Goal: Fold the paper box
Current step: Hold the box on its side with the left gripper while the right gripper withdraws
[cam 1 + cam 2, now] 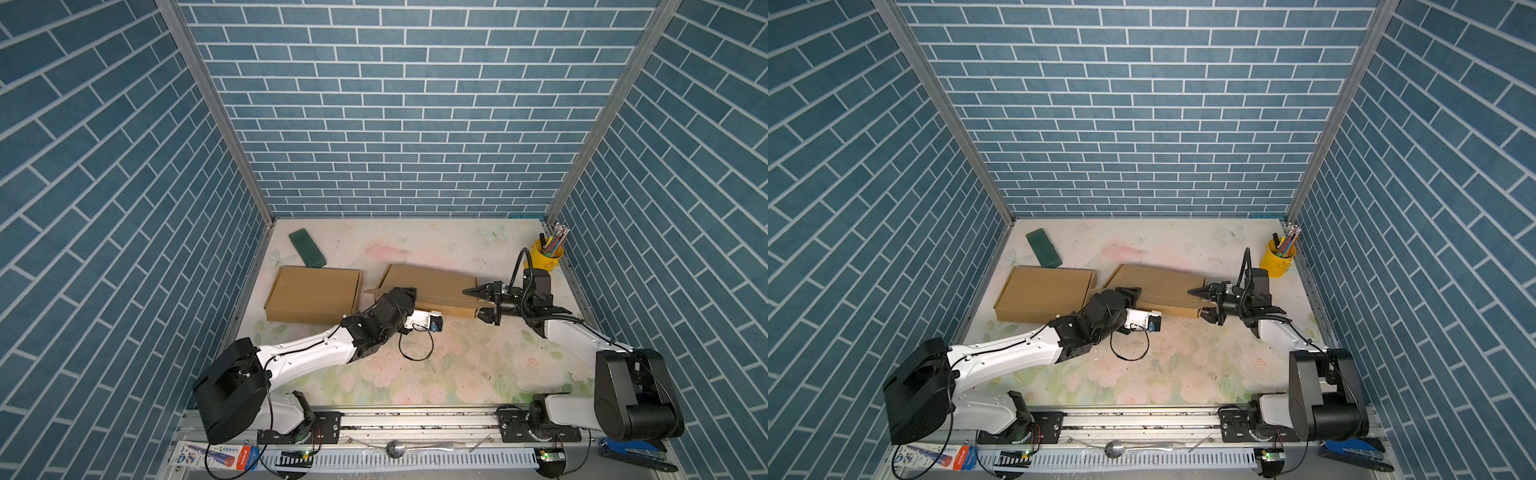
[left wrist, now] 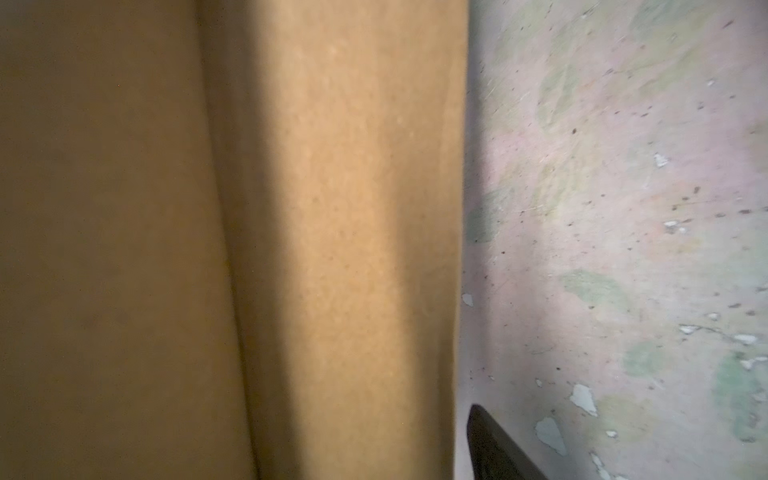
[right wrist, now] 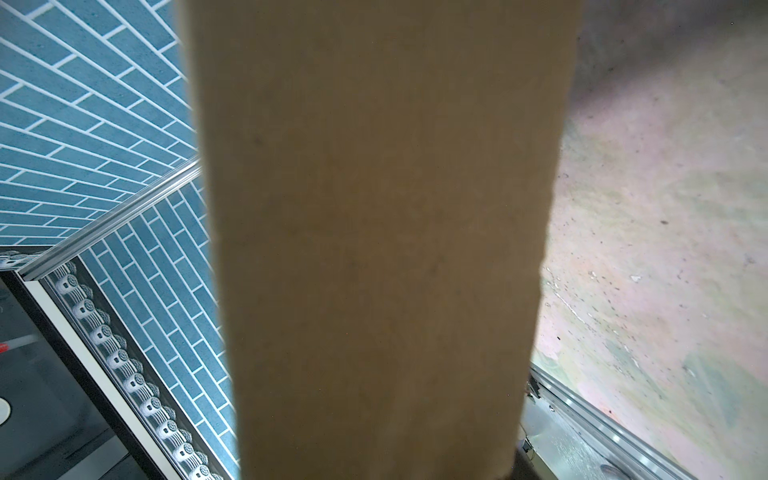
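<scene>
Mid-table | right fingers (image 1: 482,289) astride paper box (image 1: 432,282) end | front table (image 1: 415,374) open

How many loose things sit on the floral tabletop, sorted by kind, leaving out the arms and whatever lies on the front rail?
Cardboard boxes: 2 (closed box, half-folded box)
Dark green flat case: 1
Yellow cup of pencils: 1
Total: 4
</scene>
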